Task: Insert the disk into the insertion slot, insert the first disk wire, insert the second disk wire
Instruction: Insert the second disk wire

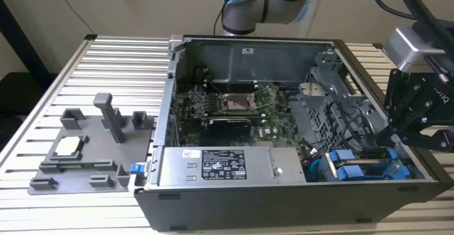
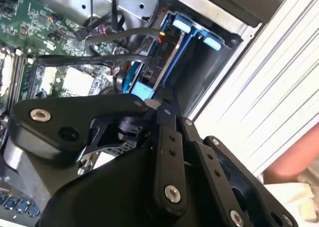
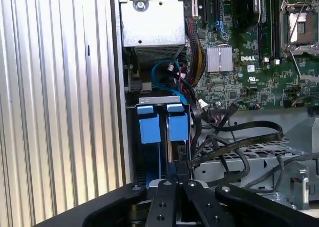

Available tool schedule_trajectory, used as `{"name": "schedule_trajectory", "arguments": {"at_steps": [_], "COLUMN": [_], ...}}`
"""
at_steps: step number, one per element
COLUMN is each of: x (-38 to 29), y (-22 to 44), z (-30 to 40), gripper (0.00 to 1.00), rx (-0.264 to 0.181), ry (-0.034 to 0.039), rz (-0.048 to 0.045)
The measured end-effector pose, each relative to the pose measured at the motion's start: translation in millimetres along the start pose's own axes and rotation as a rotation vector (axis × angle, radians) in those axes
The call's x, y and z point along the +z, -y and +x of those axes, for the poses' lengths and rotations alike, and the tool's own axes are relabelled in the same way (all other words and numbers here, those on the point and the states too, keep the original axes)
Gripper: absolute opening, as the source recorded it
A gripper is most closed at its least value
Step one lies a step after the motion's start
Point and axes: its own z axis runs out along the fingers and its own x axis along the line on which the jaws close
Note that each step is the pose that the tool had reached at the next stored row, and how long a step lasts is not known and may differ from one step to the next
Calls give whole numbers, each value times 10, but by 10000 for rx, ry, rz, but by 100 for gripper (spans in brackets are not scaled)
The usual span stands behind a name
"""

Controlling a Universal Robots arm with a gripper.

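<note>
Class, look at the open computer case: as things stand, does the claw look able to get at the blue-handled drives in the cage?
Probably yes. The claw hangs right above the blue drive handles with the case side open. Black cables lie beside them, not across.

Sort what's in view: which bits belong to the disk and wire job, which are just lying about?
Job:
- the disk, seated in the insertion slot
- black wire running to the disk's end
- the claw, at that wire's plug

Lying about:
- other drive alongside
- power-supply box
- motherboard
- grey fixture plate on the slatted table
</note>
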Motion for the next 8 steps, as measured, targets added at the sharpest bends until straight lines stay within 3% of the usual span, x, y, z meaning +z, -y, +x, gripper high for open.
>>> {"name": "schedule_trajectory", "arguments": {"at_steps": [8], "x": [-1], "y": [0], "z": [0], "gripper": [11], "rx": [0], "ry": [-7], "rz": [1]}}
